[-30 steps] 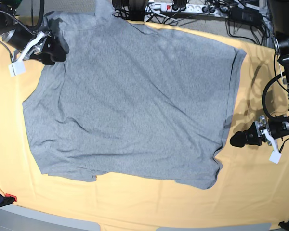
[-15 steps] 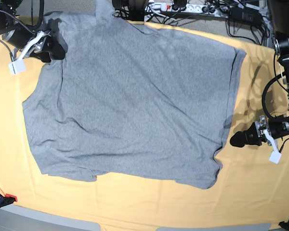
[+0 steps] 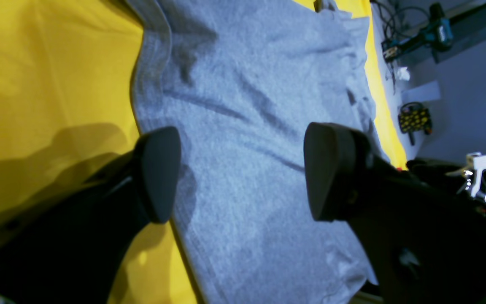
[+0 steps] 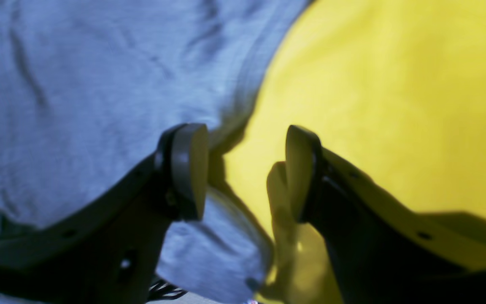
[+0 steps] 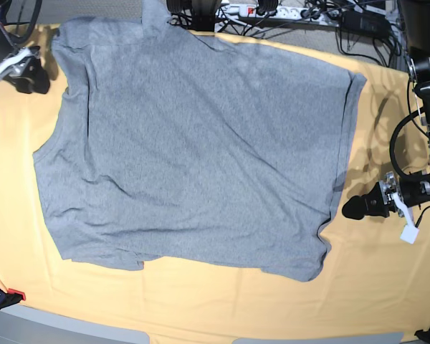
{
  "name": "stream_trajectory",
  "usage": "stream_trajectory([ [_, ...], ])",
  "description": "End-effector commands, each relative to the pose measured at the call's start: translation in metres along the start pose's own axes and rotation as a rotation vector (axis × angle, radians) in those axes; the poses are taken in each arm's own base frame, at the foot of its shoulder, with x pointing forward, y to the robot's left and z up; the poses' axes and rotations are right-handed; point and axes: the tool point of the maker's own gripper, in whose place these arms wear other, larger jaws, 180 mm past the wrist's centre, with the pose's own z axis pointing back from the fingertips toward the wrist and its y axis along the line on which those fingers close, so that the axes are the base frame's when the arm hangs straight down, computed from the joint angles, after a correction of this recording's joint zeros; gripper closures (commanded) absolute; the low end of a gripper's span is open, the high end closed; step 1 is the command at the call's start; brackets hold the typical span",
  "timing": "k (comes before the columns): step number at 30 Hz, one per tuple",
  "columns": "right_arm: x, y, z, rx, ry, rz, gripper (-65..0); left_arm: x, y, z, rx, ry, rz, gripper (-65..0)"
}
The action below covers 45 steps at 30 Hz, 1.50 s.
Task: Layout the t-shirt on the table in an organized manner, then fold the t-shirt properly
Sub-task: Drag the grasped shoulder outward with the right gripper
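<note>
Shirt [image 5: 193, 150]: lettering not visible, plain side up; top sleeve runs past bench [image 5: 387, 287] far edge, tip cut by frame in base view. Right claw [image 5: 30, 75]: arm cut by left frame edge. Right wrist view blurred; shirt weave and hem soft. Left wrist view: clutter beyond bench too small to identify. Left claw [image 5: 350, 208]: fingertips too dark to separate in base view.

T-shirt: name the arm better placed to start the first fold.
Probably the left. Its gripper hovers open beside the t-shirt, at the hem edge, jaws straddling that edge in its wrist view. The right gripper is open too, but sits off the shirt's far corner.
</note>
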Motion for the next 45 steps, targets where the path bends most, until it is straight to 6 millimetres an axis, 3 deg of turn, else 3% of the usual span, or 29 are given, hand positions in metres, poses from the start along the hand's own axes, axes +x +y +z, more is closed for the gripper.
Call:
stream_trajectory([
  [1, 0.007, -0.005, 0.003, -0.021, -0.021, 0.024, -31.7, 0.025, -0.008, 0.01, -0.009, -0.062, -0.041, -46.4],
  [7, -0.026, -0.023, -0.017, 0.0, 0.008, -0.135, -31.7, 0.024, -0.009, 0.006, -0.017, -0.061, -0.039, -46.4],
  [13, -0.045, 0.026, -0.035, 0.257, 0.086, -0.212, -31.7, 0.024, -0.009, 0.006, -0.017, -0.061, -0.039, -46.4],
  [19, -0.049, 0.062, -0.05, 0.389, 0.123, -0.198, -31.7, 0.023, -0.01, 0.004, -0.021, -0.061, -0.038, -46.4],
  [25, -0.042, 0.068, -0.057, 0.411, 0.116, -0.18, -30.3, 0.023, -0.01, 0.004, -0.022, -0.061, -0.038, -46.4],
  [27, -0.041, 0.068, -0.057, 0.411, 0.113, -0.178, -20.9, 0.023, -0.01, 0.004, -0.022, -0.061, -0.038, -46.4],
  [30, -0.04, 0.067, -0.057, 0.409, 0.115, -0.174, 0.0, 0.023, -0.01, 0.004, -0.022, -0.061, -0.038, -46.4],
  [34, -0.032, 0.065, -0.053, 0.4, 0.11, -0.129, 0.0, 0.023, -0.01, 0.004, -0.022, -0.062, -0.038, -46.4],
  [42, 0.014, 0.058, -0.026, 0.3, 0.015, 0.056, 0.0, 0.023, -0.01, 0.004, -0.022, -0.061, -0.038, -46.4],
  [45, 0.012, 0.046, -0.024, 0.23, 0.039, 0.081, 0.0, 0.023, -0.01, 0.004, -0.022, -0.061, -0.038, -46.4],
])
